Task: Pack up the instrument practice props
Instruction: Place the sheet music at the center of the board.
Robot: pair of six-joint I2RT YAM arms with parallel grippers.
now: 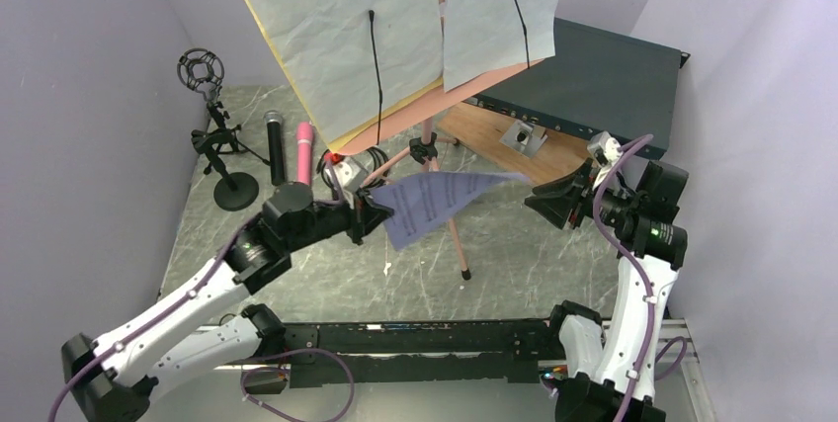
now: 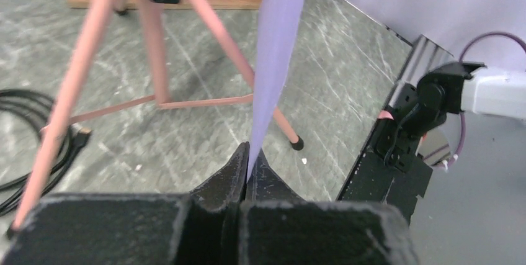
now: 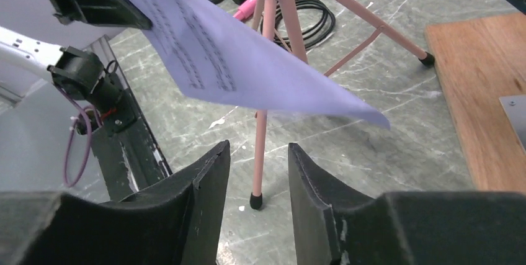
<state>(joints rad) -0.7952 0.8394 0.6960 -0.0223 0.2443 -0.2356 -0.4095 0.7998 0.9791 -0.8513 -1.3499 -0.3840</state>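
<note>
While your left hand (image 2: 249, 156) pinches one edge of the lavender sheet-music page (image 3: 236, 60) jutting ahead of it and your right hand (image 3: 257, 147) gapes empty, seemingly just under the far corner, the limp sheet could sag onto the pink tripod (image 3: 268, 23) and slip free.

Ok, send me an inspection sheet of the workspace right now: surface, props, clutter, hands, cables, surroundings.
Surface: grey marbled tabletop.
Job's things: pink music stand upright, white and yellow pages on it; lilac sheet held in the air; black microphone and pink microphone side by side; black mic holders far left.
Clutter: teal rack box, wooden board.
Hands: left hand shut on lilac sheet; right hand open, empty.
Cables: black coil by the stand.
Surroundings: plain walls.
</note>
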